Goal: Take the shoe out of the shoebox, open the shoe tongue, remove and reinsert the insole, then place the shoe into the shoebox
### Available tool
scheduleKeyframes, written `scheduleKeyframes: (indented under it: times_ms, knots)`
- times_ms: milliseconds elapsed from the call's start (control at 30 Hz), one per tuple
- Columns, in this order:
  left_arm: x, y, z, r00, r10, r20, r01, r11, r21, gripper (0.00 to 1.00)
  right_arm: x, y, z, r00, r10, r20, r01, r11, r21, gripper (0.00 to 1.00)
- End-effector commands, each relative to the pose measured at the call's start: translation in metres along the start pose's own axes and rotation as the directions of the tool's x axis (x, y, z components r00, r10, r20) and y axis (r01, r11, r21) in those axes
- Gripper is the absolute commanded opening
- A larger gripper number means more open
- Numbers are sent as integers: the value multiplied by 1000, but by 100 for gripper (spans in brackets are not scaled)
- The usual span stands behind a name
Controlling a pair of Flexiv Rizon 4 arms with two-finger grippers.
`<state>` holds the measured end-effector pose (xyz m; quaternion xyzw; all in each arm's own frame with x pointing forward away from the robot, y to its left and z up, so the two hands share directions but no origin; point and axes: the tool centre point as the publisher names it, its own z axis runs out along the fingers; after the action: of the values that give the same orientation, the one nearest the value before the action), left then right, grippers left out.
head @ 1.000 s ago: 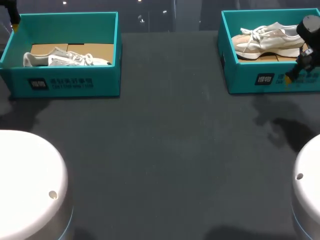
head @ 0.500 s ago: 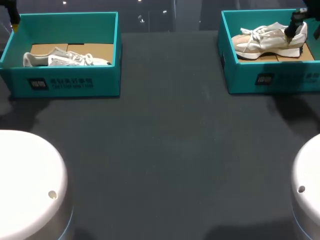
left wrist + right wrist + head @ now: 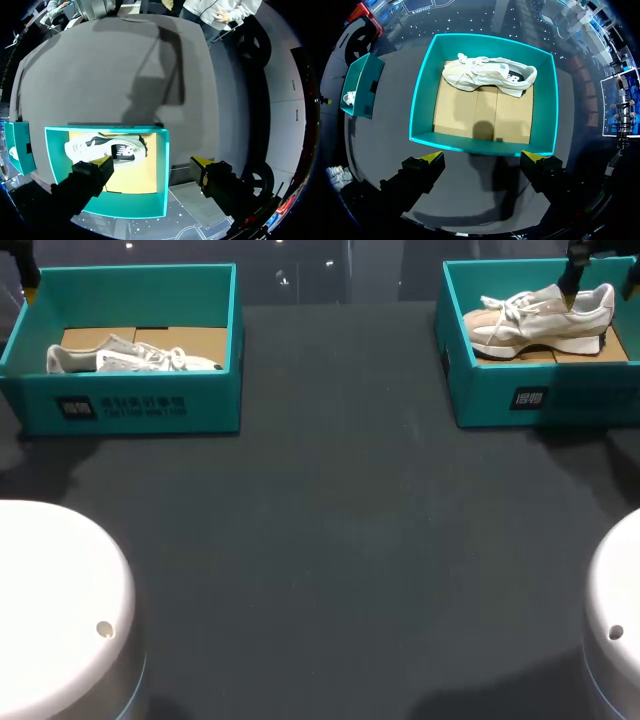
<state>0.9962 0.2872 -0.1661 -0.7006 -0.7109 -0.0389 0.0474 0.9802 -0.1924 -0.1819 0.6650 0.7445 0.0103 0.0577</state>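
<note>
the right gripper (image 3: 484, 157) hangs above the right box (image 3: 421, 102), its fingers spread wide and holding nothing. the cream shoe (image 3: 487, 75) lies inside, along the wall farthest from the fingers. the left gripper (image 3: 152, 162) is just as wide and empty over the left box (image 3: 161, 165), where a white shoe (image 3: 102, 149) lies. the boxes stand well apart on the dark table (image 3: 330, 540).

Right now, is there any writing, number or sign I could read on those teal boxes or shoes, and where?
Left shoebox front: left label and dark print row, too small to read.
Right shoebox front: right label, too blurred to read.
Right shoe side: dark mark, not legible.
No readable numbers anywhere, but a New Balance logo inside the left shoe.
</note>
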Motion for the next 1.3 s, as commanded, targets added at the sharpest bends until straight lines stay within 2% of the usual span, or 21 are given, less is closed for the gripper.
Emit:
scheduleKeyframes:
  times_ms: [33, 100, 233, 300, 367, 767, 833, 900, 1000, 1300]
  knots:
    - [0, -1, 0, 1000, 0, -2, 0, 1000, -1, 100, 3, 44, 11, 995, 33, 91, -44, 991, 123, 100]
    - [0, -1, 0, 1000, 0, -2, 0, 1000, -1, 100, -2, 64, 15, 993, 21, 120, -36, 991, 127, 100]
    - [0, -1, 0, 1000, 0, -2, 0, 1000, -1, 100, -18, 92, 22, 988, 24, 154, -42, 993, 111, 100]
    - [0, -1, 0, 1000, 0, -2, 0, 1000, -1, 100, -30, 103, 26, 989, 29, 142, -41, 996, 85, 100]
    - [0, -1, 0, 1000, 0, -2, 0, 1000, -1, 100, -42, 110, 30, 995, 41, 90, -47, 996, 70, 100]
    - [0, -1, 0, 1000, 0, -2, 0, 1000, -1, 100, -42, 110, 30, 995, 41, 90, -47, 996, 70, 100]
    - [0, -1, 0, 1000, 0, -2, 0, 1000, -1, 100, -51, 117, 40, 995, 57, 84, -64, 995, 71, 100]
    - [0, -1, 0, 1000, 0, -2, 0, 1000, -1, 100, -59, 123, 48, 986, 95, 137, -106, 992, 71, 100]
    - [0, -1, 0, 1000, 0, -2, 0, 1000, -1, 100, -69, 131, 58, 980, 113, 162, -123, 991, 55, 100]
    - [0, -1, 0, 1000, 0, -2, 0, 1000, -1, 100, -98, 148, 85, 974, 124, 190, -133, 990, 36, 100]
